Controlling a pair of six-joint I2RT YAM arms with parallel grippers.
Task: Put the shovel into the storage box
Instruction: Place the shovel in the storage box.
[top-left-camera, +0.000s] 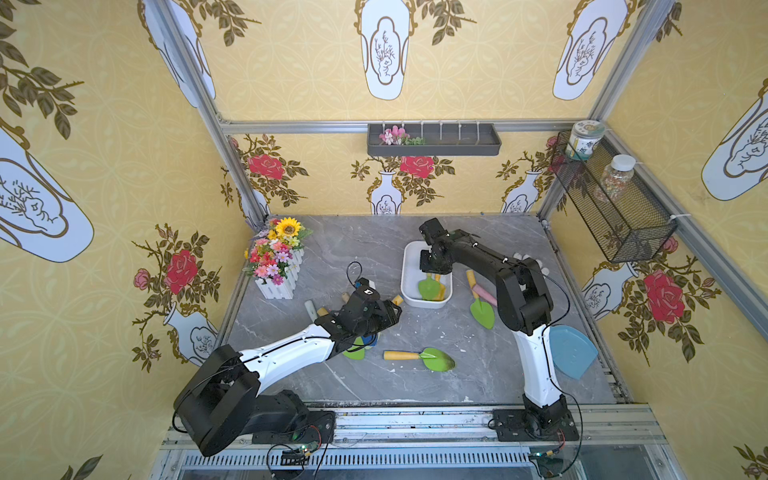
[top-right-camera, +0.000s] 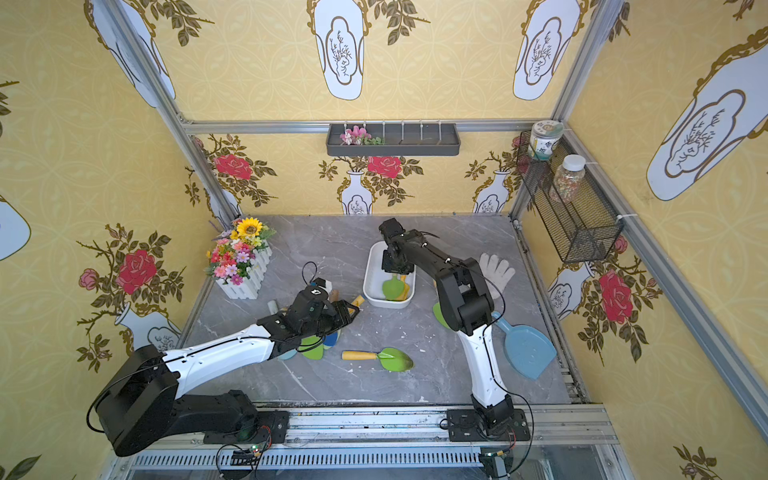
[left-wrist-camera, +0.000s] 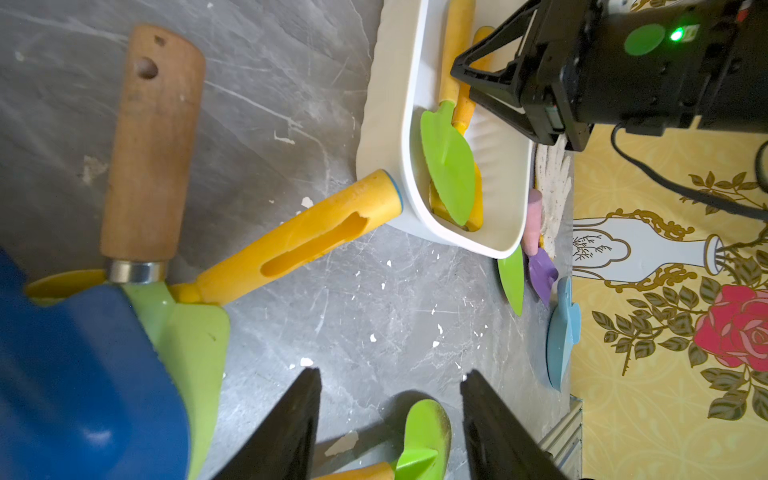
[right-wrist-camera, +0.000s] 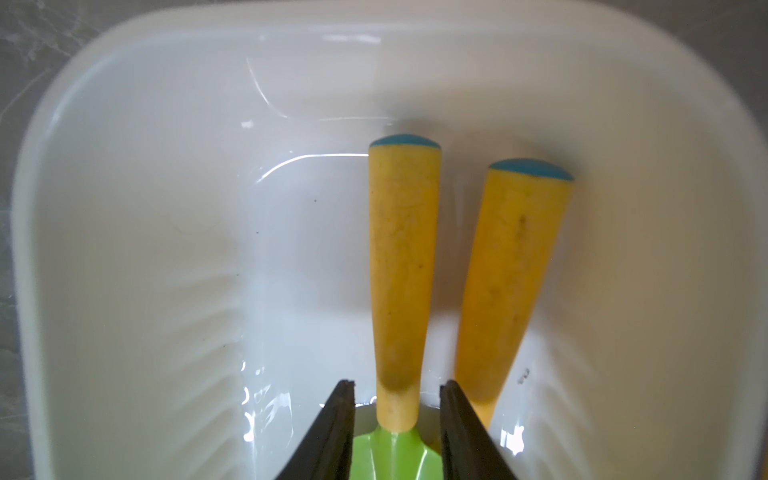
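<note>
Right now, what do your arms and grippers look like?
The left arm and right arm have white link shells, black joints and bases, thin black cables looping alongside. The left gripper and right gripper have black tapered fingers; a green light glows on the right one's housing.

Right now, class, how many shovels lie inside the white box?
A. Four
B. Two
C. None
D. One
B: the right wrist view shows one shovel and a second shovel lying in the box, their yellow handles side by side.
</note>
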